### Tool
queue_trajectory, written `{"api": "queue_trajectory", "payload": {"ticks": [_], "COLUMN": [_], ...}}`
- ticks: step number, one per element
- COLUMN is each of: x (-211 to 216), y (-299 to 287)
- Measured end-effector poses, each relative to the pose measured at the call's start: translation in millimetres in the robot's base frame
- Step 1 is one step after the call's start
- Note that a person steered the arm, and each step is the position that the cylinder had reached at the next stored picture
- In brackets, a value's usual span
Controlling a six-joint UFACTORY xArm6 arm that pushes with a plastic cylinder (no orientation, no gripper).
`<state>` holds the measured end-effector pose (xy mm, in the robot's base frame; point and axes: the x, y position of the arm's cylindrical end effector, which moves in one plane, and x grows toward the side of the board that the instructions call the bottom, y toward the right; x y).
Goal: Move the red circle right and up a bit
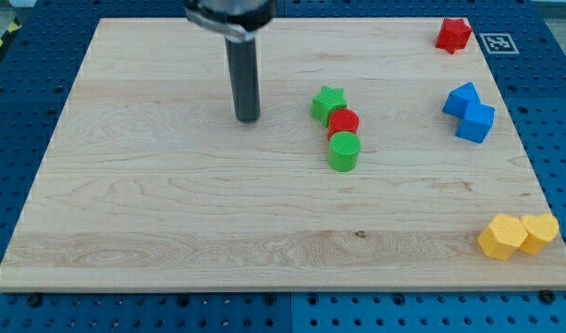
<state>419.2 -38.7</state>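
The red circle (343, 121) sits near the middle of the wooden board (172, 203). It is wedged between a green star (327, 102) at its upper left and a green circle (343, 151) just below it; all three touch in a short chain. My tip (248, 118) stands on the board to the left of the red circle, about a hundred pixels away, touching no block.
A red star (453, 34) lies at the view's top right corner. Two blue blocks (469, 111) sit together at the right edge. Two yellow blocks (517, 234), one a hexagon, one a heart, sit at the bottom right. A fiducial tag (497, 42) is off the board.
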Motion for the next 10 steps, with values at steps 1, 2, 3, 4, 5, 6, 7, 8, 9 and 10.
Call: {"api": "queue_trajectory", "payload": {"ticks": [1, 2, 3, 4, 5, 6, 7, 8, 9, 10], "x": [9, 9, 21, 41, 33, -1, -3, 7, -37, -57], "y": [66, 119, 126, 124, 162, 191, 188, 186, 210, 211]}}
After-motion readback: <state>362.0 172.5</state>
